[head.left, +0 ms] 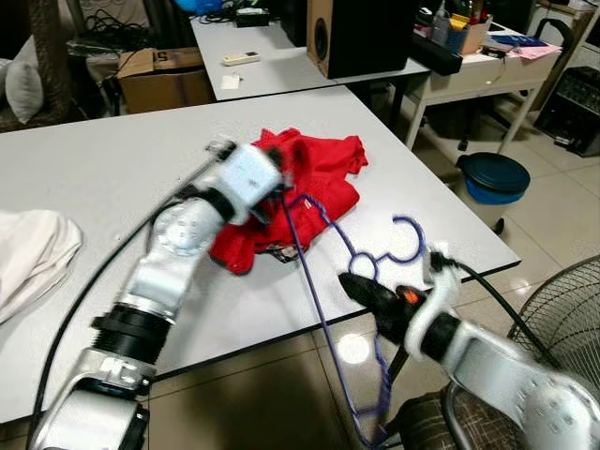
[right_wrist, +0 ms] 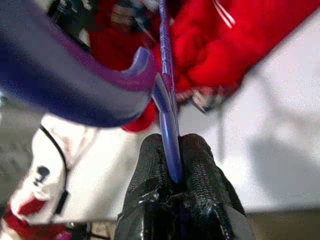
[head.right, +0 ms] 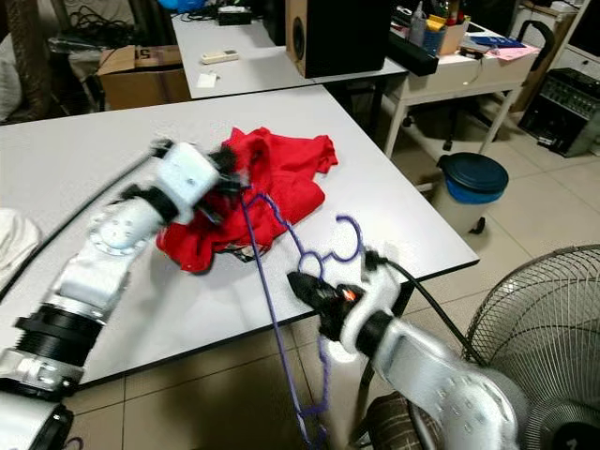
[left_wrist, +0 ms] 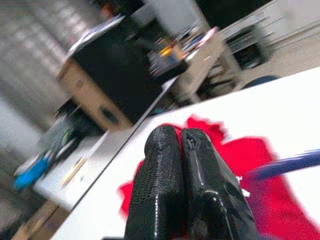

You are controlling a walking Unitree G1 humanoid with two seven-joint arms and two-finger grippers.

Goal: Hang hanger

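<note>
I have the right gripper (head.left: 352, 284) clamped on the purple hanger (head.left: 319, 309); in the right wrist view its two fingers (right_wrist: 200, 170) are pinched tight around the thin plastic bar. The hanger sits at about 5 o'clock from the red shirt (head.left: 309, 183), with its hook curling up near the table (head.left: 112, 169) edge and its long bar dropping down past the edge toward the floor. One end of the bar runs up to the shirt.

My left gripper (left_wrist: 185, 150) is over the shirt, at about 10 o'clock from the right one. In the left wrist view its fingers are pressed together with nothing between them, and the hanger bar passes just beside them.

A white cloth (head.left: 28, 258) lies at the table's 9 o'clock edge. A blue bin (head.left: 494, 176) stands on the floor at 3 o'clock, and a fan (head.left: 562, 319) at 4 o'clock.
</note>
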